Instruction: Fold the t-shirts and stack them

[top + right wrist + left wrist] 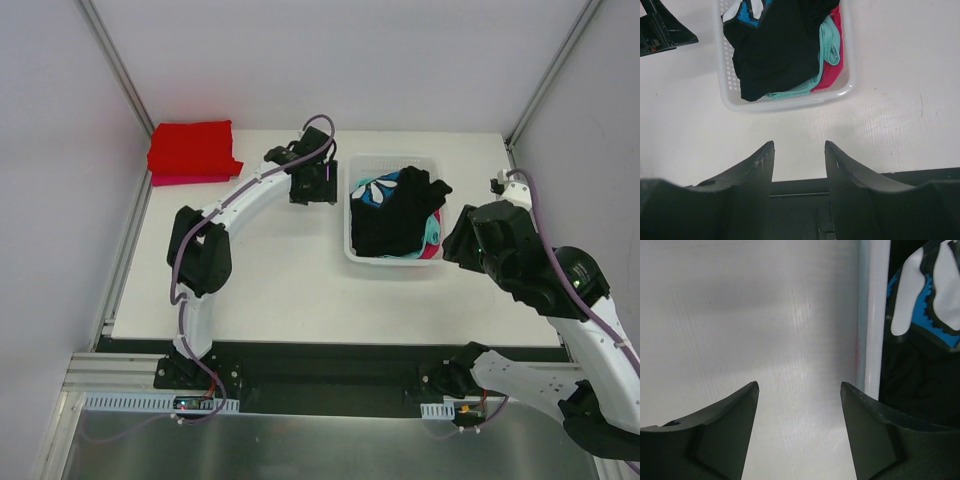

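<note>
Top external: left tool (799,386) and right tool (799,144) gape empty; the limp, light black shirt (395,215) in the basket (349,225) looks best pinched at its upper-right bunch.

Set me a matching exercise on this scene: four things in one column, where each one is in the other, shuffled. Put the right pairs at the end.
Things
1. folded red t-shirt
2. black garment
3. left gripper
4. right gripper

Places
a. jaws open and empty, to the right of the basket
b. at the far left corner of the table
c. on top of the pile in the basket
d. jaws open and empty, beside the basket's left wall

Pairs: 1-b, 2-c, 3-d, 4-a
</note>
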Controlling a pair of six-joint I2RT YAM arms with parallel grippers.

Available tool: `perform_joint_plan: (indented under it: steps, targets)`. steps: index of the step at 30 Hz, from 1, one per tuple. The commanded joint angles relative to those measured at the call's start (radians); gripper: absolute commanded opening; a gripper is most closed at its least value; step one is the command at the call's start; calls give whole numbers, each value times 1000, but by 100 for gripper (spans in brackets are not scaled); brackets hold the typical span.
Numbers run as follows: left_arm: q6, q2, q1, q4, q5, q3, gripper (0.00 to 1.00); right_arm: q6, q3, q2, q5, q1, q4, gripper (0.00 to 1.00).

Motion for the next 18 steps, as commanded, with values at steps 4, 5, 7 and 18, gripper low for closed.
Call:
perform_joint_plan:
  steps: [4,5,7,18]
  targets:
    - [-24,102,-62,-77,-114,108,66,17,-5,0,-4,-2,-23,48]
    - [-29,112,-68,-77,-103,123,66,13,-5,-1,-9,-2,-25,48]
    - [-44,125,-85,-77,-100,134,66,11,-6,-1,-6,-2,-33,48]
    - [-93,46,-121,-77,-121,137,65,-1,-15,-23,-7,-2,-40,48]
